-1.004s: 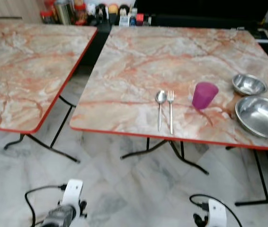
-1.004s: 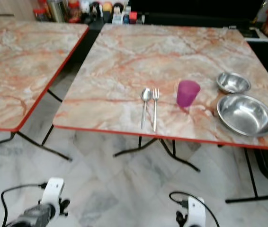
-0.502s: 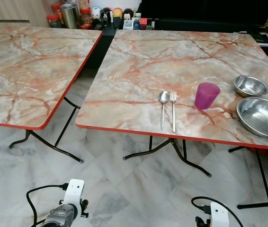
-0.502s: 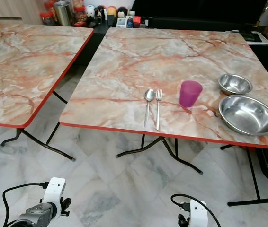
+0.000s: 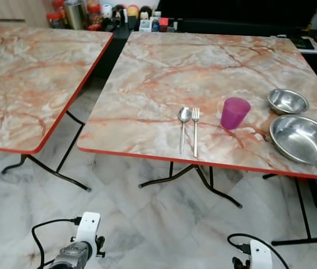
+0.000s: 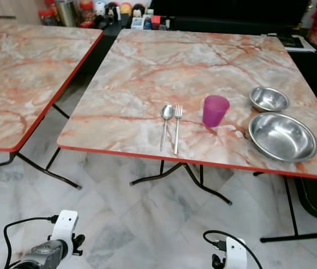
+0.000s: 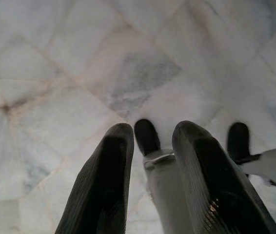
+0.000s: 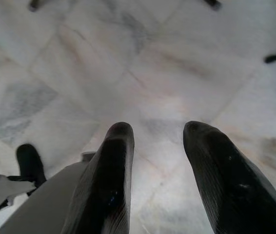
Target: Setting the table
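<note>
Black fingers (image 7: 109,185) of the left gripper (image 7: 150,141) are parted and hold nothing, pointing down at the pale marble-tiled floor (image 7: 55,73); the right gripper (image 8: 157,134) hangs likewise, released. Well ahead of both stands the red-edged marble-patterned folding table (image 5: 203,61), bearing a steel spoon (image 5: 183,128) touching-close beside a steel fork (image 5: 195,130), a purple plastic cup (image 5: 234,112), a small steel bowl (image 5: 288,101) and a large steel bowl (image 5: 304,139). A second matching table (image 5: 29,73) is cut off at the frame edge. Jars (image 5: 77,12) beyond are too blurred to identify.

Spoon (image 5: 183,126) and fork (image 5: 195,130) lie parallel beside an upright purple cup (image 5: 234,112) and two steel bowls (image 5: 303,138).
</note>
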Tool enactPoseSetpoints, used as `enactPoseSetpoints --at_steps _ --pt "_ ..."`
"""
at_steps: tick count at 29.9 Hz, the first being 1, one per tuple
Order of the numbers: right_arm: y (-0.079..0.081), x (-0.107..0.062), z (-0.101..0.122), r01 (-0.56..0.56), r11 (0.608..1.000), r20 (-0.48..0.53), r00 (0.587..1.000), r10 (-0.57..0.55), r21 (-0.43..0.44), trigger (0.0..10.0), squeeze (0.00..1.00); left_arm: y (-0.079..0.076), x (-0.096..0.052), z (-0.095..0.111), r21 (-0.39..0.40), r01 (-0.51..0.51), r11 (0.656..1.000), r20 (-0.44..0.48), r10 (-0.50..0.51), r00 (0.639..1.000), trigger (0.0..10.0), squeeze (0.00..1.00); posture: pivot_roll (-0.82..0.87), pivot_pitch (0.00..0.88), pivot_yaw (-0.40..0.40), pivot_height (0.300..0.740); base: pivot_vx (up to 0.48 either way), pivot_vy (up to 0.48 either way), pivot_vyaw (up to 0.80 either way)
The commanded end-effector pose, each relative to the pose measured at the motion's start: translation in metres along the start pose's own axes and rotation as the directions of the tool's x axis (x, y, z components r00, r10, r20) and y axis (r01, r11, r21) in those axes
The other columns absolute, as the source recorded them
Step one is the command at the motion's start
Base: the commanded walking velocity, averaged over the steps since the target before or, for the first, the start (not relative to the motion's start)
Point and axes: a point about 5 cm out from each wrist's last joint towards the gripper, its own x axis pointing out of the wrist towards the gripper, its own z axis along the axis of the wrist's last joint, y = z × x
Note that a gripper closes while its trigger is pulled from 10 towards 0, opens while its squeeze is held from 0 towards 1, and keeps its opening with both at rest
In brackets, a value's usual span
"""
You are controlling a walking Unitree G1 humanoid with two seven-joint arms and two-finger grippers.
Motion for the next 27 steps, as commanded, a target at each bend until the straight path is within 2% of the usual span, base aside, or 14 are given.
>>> enactPoseSetpoints --at_steps 1,27 --pt "-0.0058 -0.0023 -0.0057 0.014 1.000 -0.019 1.000 -0.014 -0.008 10.0 0.00 -0.0041 0.0002 -0.0044 0.007 0.012 1.000 -0.016 -0.012 1.000 10.0 0.00 -0.04 0.100 -0.016 0.740 0.000 -0.349 0.00" --pt "-0.0085 -0.0032 -0.0073 0.026 1.000 -0.020 0.999 -0.026 0.000 10.0 0.00 -0.0068 0.0002 -0.0060 0.007 0.025 1.000 -0.015 -0.025 1.000 10.0 0.00 -0.05 0.094 -0.019 0.740 0.000 -0.347 0.00"
